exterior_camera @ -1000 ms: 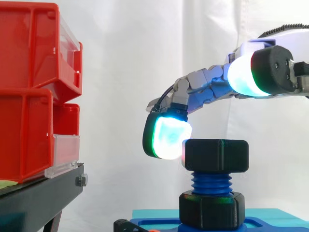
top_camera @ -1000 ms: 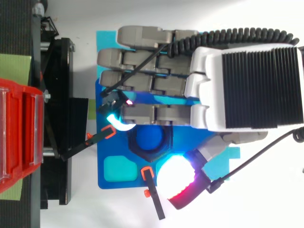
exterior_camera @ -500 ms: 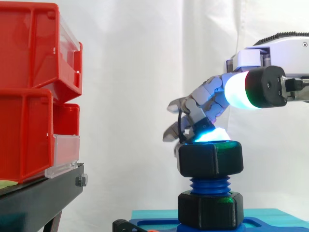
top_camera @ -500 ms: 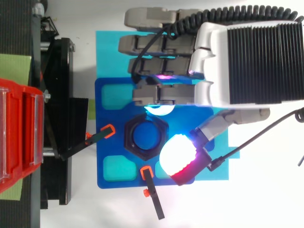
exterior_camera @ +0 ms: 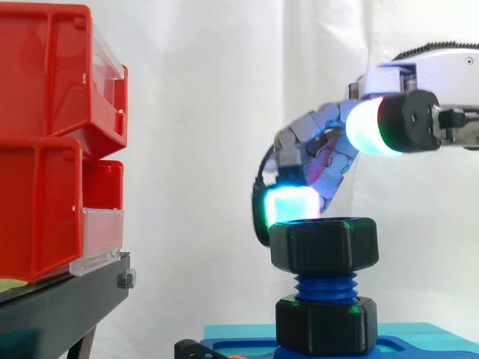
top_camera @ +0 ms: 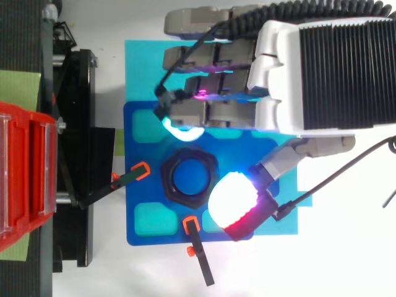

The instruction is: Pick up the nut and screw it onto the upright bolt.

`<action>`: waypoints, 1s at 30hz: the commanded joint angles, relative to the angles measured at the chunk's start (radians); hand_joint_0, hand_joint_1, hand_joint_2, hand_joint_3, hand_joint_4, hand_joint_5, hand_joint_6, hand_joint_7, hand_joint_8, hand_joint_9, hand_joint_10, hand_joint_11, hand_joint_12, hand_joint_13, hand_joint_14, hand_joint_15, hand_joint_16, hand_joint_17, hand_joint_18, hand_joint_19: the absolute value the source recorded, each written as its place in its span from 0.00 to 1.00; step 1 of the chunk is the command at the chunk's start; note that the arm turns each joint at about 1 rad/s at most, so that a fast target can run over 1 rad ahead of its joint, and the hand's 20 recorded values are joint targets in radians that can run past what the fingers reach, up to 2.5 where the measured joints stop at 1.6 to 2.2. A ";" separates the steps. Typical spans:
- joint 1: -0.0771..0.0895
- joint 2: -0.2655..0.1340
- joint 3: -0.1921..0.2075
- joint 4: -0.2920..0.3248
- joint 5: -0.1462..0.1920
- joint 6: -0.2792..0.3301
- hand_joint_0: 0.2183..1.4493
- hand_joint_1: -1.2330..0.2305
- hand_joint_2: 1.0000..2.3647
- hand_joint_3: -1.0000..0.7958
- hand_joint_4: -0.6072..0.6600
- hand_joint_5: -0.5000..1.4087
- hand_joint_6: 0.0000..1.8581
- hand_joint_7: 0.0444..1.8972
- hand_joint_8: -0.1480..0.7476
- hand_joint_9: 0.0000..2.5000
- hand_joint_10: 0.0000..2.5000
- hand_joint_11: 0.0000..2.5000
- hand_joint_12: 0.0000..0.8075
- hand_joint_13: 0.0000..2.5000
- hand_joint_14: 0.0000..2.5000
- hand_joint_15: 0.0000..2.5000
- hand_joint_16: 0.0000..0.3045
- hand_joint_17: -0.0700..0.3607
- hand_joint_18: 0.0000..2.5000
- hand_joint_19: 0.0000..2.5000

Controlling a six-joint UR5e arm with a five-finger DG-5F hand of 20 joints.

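A black hex nut (exterior_camera: 323,243) (top_camera: 189,179) sits level on top of the upright blue bolt (exterior_camera: 325,285), with bare threads under it. Below them a second black nut (exterior_camera: 325,325) rests against the blue base plate (top_camera: 141,230). My hand (top_camera: 334,62) reaches in from the right, above the bolt. Its fingers (top_camera: 198,114) arch down on the far side of the nut, and a cyan fingertip (exterior_camera: 288,207) hangs just behind the nut's top edge. The thumb pad (exterior_camera: 370,126) (top_camera: 232,199) glows white higher up on the near side. Nothing is pinched between them.
Red bins (exterior_camera: 52,134) (top_camera: 25,179) stand stacked on a black stand (exterior_camera: 67,307) at the left. The base plate lies on a cyan mat (top_camera: 139,62). Two black clamps with orange tips (top_camera: 139,171) (top_camera: 192,226) point at the bolt from the left and front.
The fingers pulled back from the nut's left side, then stretched left again along its far side. The nut has turned a little and shifted slightly left in the side view.
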 commanded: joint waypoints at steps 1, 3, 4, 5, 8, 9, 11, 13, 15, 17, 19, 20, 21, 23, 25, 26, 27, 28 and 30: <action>0.000 0.000 0.026 -0.010 -0.013 -0.001 0.22 0.78 0.00 0.28 0.68 0.21 0.27 0.48 0.47 0.37 0.00 0.00 0.31 0.25 0.00 0.00 0.06 0.26 0.08 0.00; 0.000 0.000 0.037 -0.022 -0.019 -0.001 0.22 0.78 0.00 0.28 0.68 0.21 0.27 0.46 0.47 0.37 0.00 0.00 0.32 0.24 0.00 0.00 0.07 0.27 0.08 0.00; 0.001 0.000 0.041 -0.028 -0.019 -0.001 0.22 0.78 0.00 0.28 0.67 0.20 0.27 0.44 0.47 0.36 0.00 0.00 0.32 0.24 0.00 0.00 0.07 0.27 0.08 0.00; 0.001 0.000 0.041 -0.029 -0.019 -0.001 0.22 0.78 0.00 0.28 0.66 0.20 0.27 0.43 0.47 0.36 0.00 0.00 0.32 0.24 0.00 0.00 0.07 0.27 0.08 0.00; 0.001 0.000 0.041 -0.025 -0.019 -0.004 0.22 0.78 0.00 0.28 0.65 0.20 0.27 0.40 0.46 0.35 0.00 0.00 0.33 0.24 0.00 0.00 0.07 0.28 0.07 0.00; 0.006 0.000 0.041 -0.020 -0.019 -0.004 0.22 0.78 0.00 0.28 0.66 0.20 0.27 0.40 0.47 0.35 0.00 0.00 0.33 0.23 0.00 0.00 0.07 0.28 0.07 0.00; 0.007 0.000 0.043 -0.013 -0.019 -0.004 0.22 0.78 0.00 0.28 0.65 0.20 0.27 0.38 0.46 0.35 0.00 0.00 0.34 0.23 0.00 0.00 0.08 0.29 0.07 0.00; 0.012 0.000 0.041 -0.005 -0.015 -0.004 0.21 0.79 0.00 0.28 0.65 0.19 0.27 0.37 0.45 0.33 0.00 0.00 0.35 0.22 0.00 0.00 0.08 0.29 0.06 0.00; 0.019 -0.002 0.041 0.003 -0.012 -0.004 0.21 0.79 0.00 0.28 0.64 0.19 0.27 0.36 0.45 0.33 0.00 0.00 0.35 0.21 0.00 0.00 0.09 0.30 0.06 0.00; 0.029 -0.002 0.041 0.006 -0.010 -0.004 0.21 0.80 0.00 0.28 0.64 0.19 0.27 0.36 0.45 0.32 0.00 0.00 0.36 0.20 0.00 0.00 0.09 0.30 0.05 0.00; 0.033 -0.003 0.041 0.006 -0.006 -0.003 0.21 0.80 0.00 0.28 0.64 0.20 0.27 0.37 0.45 0.32 0.00 0.00 0.35 0.20 0.00 0.00 0.09 0.30 0.05 0.00; 0.039 -0.006 0.041 0.006 0.002 -0.003 0.21 0.80 0.00 0.28 0.64 0.20 0.27 0.38 0.45 0.32 0.00 0.00 0.35 0.20 0.00 0.00 0.09 0.30 0.05 0.00; 0.046 -0.008 0.041 0.006 0.010 0.000 0.21 0.80 0.00 0.28 0.65 0.20 0.27 0.38 0.45 0.32 0.00 0.00 0.35 0.20 0.00 0.00 0.09 0.30 0.05 0.00; 0.050 -0.011 0.041 0.006 0.011 0.005 0.21 0.80 0.00 0.28 0.65 0.20 0.27 0.38 0.45 0.32 0.00 0.00 0.35 0.20 0.00 0.00 0.09 0.30 0.04 0.00; 0.053 -0.014 0.041 0.004 0.013 0.008 0.21 0.80 0.00 0.28 0.65 0.21 0.27 0.39 0.46 0.32 0.00 0.00 0.35 0.19 0.00 0.00 0.09 0.30 0.04 0.00; 0.055 -0.018 0.041 0.003 0.013 0.008 0.21 0.80 0.00 0.28 0.65 0.21 0.27 0.39 0.46 0.31 0.00 0.00 0.35 0.19 0.00 0.00 0.09 0.30 0.04 0.00; 0.056 -0.022 0.041 0.004 0.016 0.010 0.21 0.80 0.00 0.28 0.65 0.21 0.27 0.39 0.46 0.31 0.00 0.00 0.35 0.19 0.00 0.00 0.09 0.30 0.04 0.00; 0.055 -0.031 0.041 0.006 0.016 0.016 0.21 0.80 0.00 0.28 0.65 0.21 0.27 0.39 0.45 0.32 0.00 0.00 0.35 0.19 0.00 0.00 0.09 0.30 0.04 0.00; 0.055 -0.032 0.041 0.006 0.016 0.023 0.21 0.80 0.00 0.28 0.66 0.21 0.27 0.40 0.46 0.32 0.00 0.00 0.35 0.19 0.00 0.00 0.09 0.30 0.04 0.00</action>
